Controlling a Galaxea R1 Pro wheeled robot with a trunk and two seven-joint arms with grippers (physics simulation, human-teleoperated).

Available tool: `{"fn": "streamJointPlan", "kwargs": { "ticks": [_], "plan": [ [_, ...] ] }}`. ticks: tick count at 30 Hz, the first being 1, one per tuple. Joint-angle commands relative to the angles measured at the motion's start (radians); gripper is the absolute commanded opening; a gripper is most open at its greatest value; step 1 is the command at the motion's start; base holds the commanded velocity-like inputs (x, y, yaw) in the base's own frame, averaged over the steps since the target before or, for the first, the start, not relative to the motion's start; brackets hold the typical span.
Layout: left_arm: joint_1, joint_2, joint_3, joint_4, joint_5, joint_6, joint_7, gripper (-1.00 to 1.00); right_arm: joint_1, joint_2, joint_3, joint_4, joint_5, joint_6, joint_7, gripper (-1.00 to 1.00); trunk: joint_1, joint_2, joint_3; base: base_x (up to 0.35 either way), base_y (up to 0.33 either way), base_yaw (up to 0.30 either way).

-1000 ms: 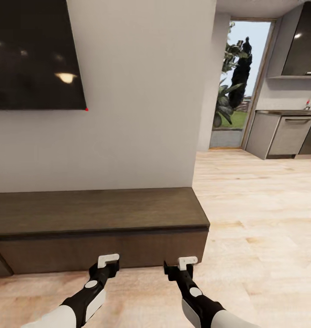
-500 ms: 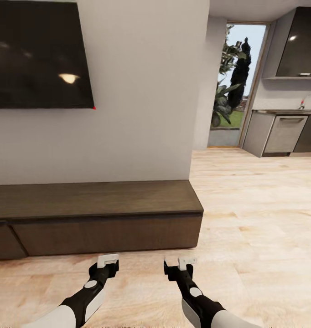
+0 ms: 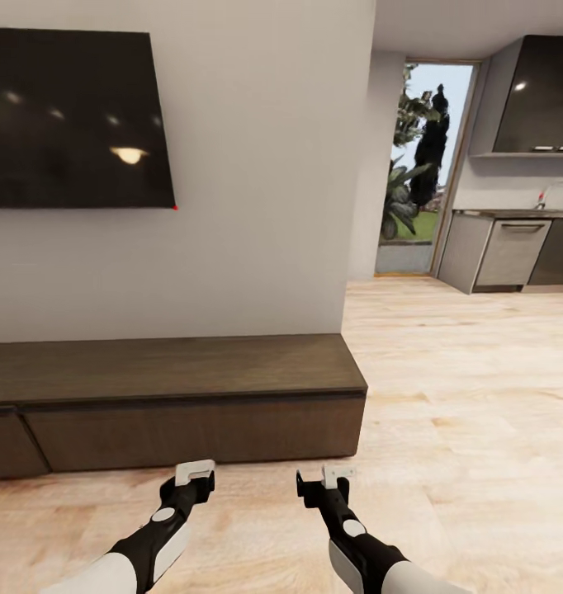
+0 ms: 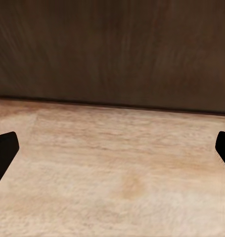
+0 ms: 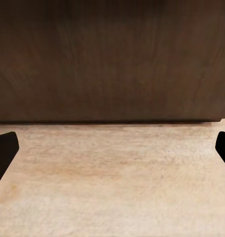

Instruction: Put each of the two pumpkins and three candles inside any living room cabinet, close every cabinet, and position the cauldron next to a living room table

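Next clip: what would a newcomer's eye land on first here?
The long dark cabinet against the wall, its drawer fronts closed, with a big black TV mounted above it. Both grippers, left and right, hang open and empty over the wood floor in front of the cabinet. A kitchen and a garden doorway lie beyond, to the right.

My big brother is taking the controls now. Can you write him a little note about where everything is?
Left claw: open, holding nothing, low over the wood floor.
Right claw: open, holding nothing, same height.
Both point at the front of the cabinet, which stands along the wall under the TV. Its drawer fronts look shut and its top is bare.
Nothing can be confirmed done from here. Left: find both pumpkins, three candles and the cauldron, then finish the job.
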Motion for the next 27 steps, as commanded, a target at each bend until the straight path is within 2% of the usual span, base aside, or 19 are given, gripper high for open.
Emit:
{"fn": "streamJointPlan", "kwargs": {
  "ticks": [1,5,14,18,20,23,27],
  "plan": [
    [-0.001,0.001,-0.008,0.0,0.007,-0.002,0.006,1.0,-0.001,0.0,0.009,0.001,-0.007,-0.003,-0.006,1.0,-0.001,0.0,0.003,0.0,0.0,0.0],
    [-0.001,0.001,-0.004,0.018,0.01,0.002,0.006,1.0,-0.001,0.0,0.009,-0.005,-0.008,0.017,-0.006,1.0,-0.002,0.001,0.018,0.0,0.0,0.0],
    [-0.001,-0.002,0.005,0.031,0.017,0.008,0.014,1.0,-0.007,0.0,0.006,-0.011,-0.012,0.173,-0.003,1.0,-0.006,0.003,0.053,0.0,0.0,0.0],
    [-0.001,0.0,0.006,0.055,0.039,0.032,0.014,1.0,-0.01,-0.001,0.005,-0.033,-0.011,0.242,0.0,1.0,-0.008,0.004,0.069,0.0,0.0,0.0],
    [-0.001,0.001,0.006,0.062,0.063,0.041,0.015,1.0,-0.01,-0.003,0.006,-0.06,-0.009,0.269,0.002,1.0,-0.009,0.004,0.076,0.0,0.0,0.0],
    [-0.001,0.003,0.006,0.064,0.08,0.045,0.015,1.0,-0.01,-0.004,0.007,-0.084,-0.007,0.278,0.002,1.0,-0.016,0.017,0.087,0.0,0.0,0.0],
    [-0.001,0.002,0.005,0.065,0.085,0.047,0.015,1.0,-0.01,-0.005,0.008,-0.091,-0.006,0.281,0.0,1.0,-0.032,0.045,0.099,0.0,0.0,0.0]
  ]
}}
